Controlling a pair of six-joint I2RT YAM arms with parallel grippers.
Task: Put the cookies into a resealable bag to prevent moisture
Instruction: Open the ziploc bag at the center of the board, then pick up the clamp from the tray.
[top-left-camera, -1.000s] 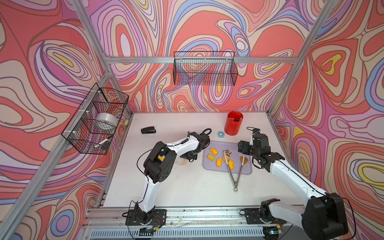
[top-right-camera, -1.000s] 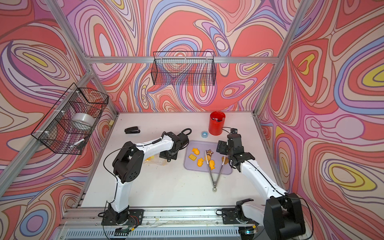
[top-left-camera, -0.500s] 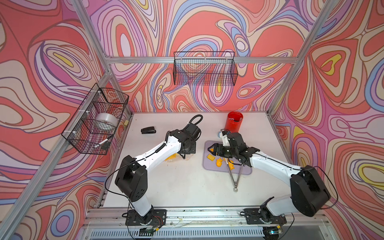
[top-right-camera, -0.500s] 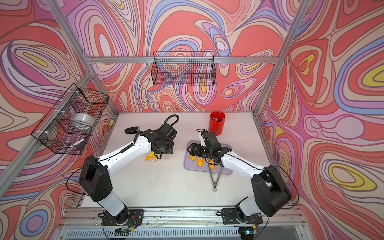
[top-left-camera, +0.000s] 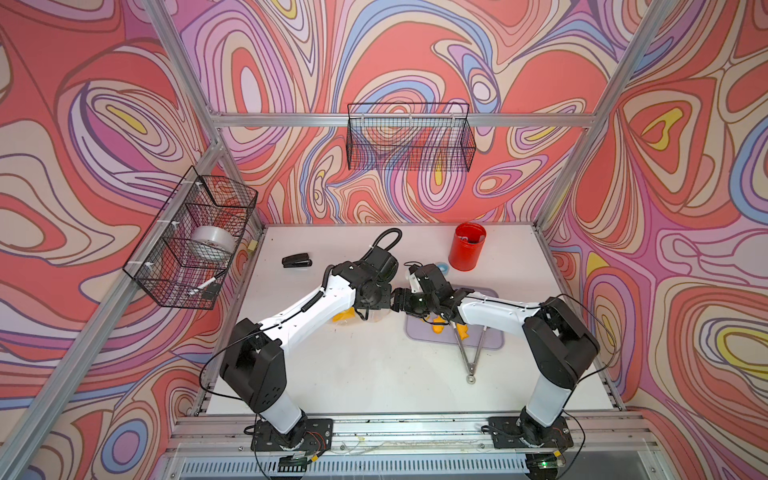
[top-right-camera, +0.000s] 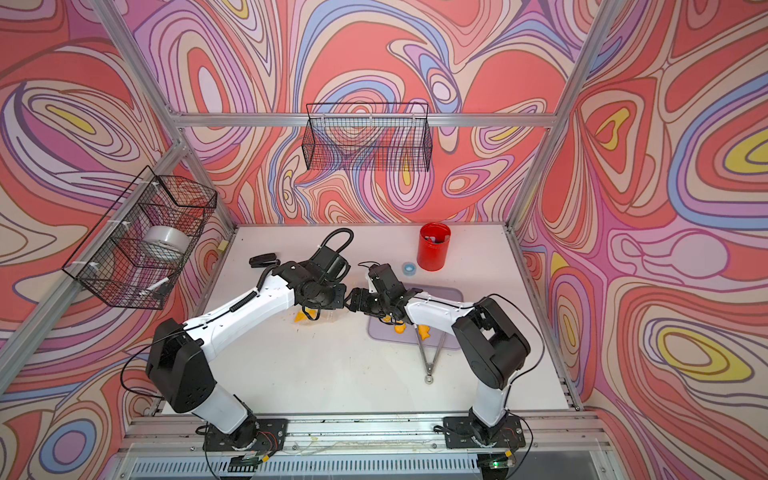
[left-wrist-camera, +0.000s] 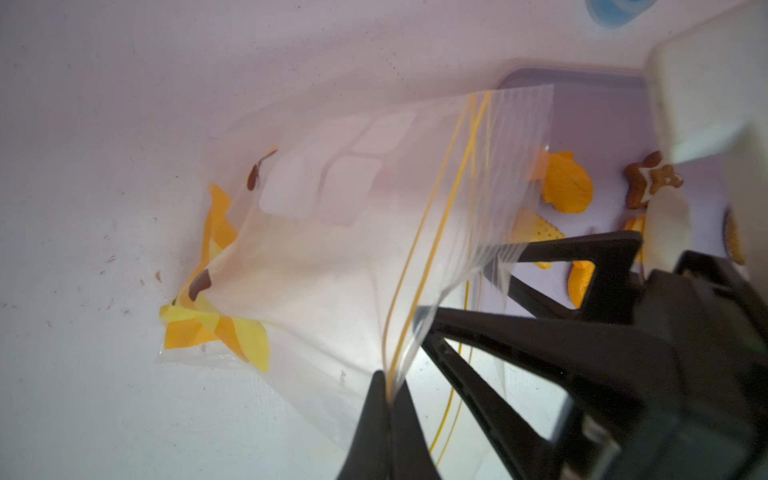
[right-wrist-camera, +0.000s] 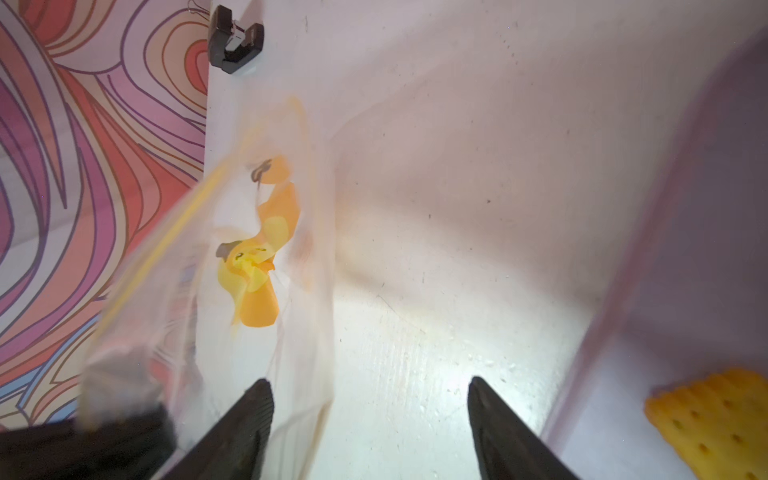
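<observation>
- Nearest the arm bases, metal tongs (top-left-camera: 471, 353) lie with their hinge end on the white tabletop (top-left-camera: 374, 374). Both of their arms reach up onto the flat lavender tray (top-left-camera: 494, 340).
- The cookies (top-left-camera: 436, 328) lie on that tray. The left wrist view shows an orange fish shape (left-wrist-camera: 567, 187), a brown star (left-wrist-camera: 648, 183) with white icing and a square tan cracker (left-wrist-camera: 536, 228).
- The right tool (right-wrist-camera: 370, 395) hangs low at the tray's left edge with its fingers wide apart. One finger (right-wrist-camera: 257, 407) sits at the open lip of the resealable bag (left-wrist-camera: 332, 249).
- The left tool (left-wrist-camera: 388, 395) is pinched shut on the bag's rim by the yellow zip line and holds that end raised.
- The bag's closed end rests on the tabletop just left of the tray, and its mouth faces the tray.
- White label boxes (left-wrist-camera: 320, 187) sit on the clear film, and no lettering can be made out on them.
- Orange and yellow shapes with brown marks (right-wrist-camera: 257, 270) show at the bag's closed end. I cannot tell whether they are cookies or print.
- Farther back, a black stapler (top-left-camera: 296, 262) lies to the left.
- A small blue roll (top-right-camera: 409, 267) lies just beside a red cup (top-left-camera: 467, 249). No brand is legible on either.
- Farthest off, a black wire basket (top-left-camera: 409, 137) hangs on the back wall.
- A second wire basket (top-left-camera: 166, 266) on the left wall holds a grey tape roll (top-left-camera: 212, 245).
</observation>
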